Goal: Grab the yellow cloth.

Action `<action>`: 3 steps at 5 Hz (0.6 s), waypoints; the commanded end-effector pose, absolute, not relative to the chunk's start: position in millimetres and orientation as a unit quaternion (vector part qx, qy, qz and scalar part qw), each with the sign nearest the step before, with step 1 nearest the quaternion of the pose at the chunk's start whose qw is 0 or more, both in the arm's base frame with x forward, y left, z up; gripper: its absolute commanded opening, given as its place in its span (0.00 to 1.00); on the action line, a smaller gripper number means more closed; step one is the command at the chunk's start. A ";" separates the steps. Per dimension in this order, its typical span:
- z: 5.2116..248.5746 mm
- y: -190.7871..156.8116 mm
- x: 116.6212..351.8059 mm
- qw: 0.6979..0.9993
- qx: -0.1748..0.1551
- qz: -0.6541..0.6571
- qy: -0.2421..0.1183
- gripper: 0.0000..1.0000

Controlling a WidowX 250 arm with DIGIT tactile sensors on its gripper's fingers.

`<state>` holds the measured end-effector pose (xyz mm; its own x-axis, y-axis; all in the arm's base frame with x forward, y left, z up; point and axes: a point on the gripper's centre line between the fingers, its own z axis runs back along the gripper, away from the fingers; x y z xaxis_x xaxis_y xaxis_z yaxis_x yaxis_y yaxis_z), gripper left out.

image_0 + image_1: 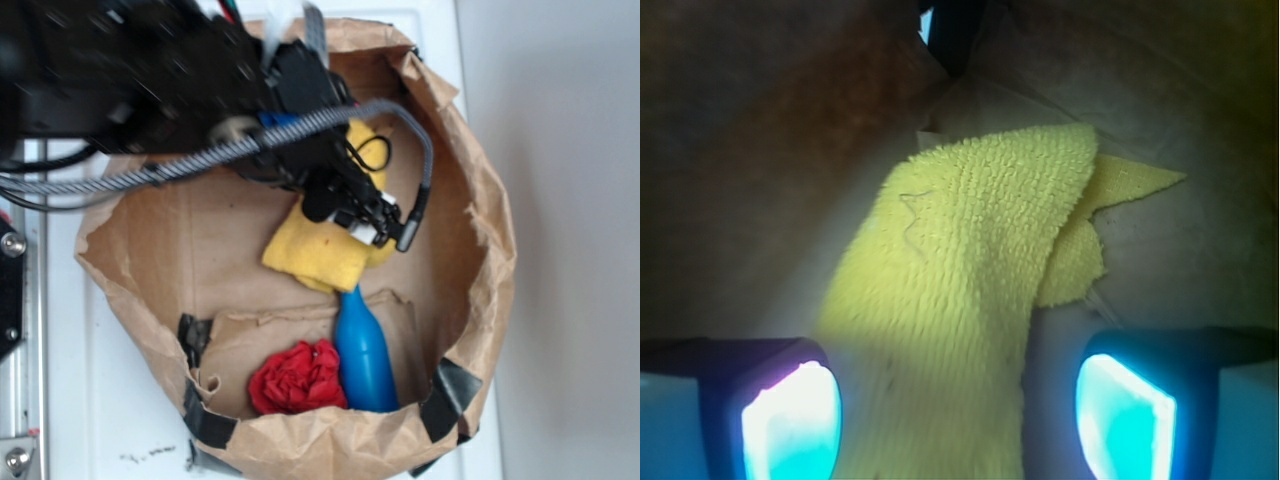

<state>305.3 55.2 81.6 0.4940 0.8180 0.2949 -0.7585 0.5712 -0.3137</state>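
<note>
Claw [362, 212], ext view: arm reaches from upper left into brown paper bag [480, 190], low over yellow cloth [315, 255]. Blue bottle [365, 355] and red fabric wad [298, 378] lie nearer.
Wrist view: claw [958, 415] fingers apart, w/ yellow cloth [960, 300] running between them, bag wall beyond.

Bright, even daylight on the exterior view, though the black arm [150, 90] up close goes soft and blurred, while the wrist view sits dim and brown up top, the fingers [790, 420] glaring cyan-white, washed out, unfocused.
</note>
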 end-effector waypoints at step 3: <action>61.2 35.4 357.8 0.870 -0.057 0.438 -0.218 1.00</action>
<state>347.4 35.6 42.5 0.5289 0.7940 0.2997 -0.7602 0.6003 -0.2485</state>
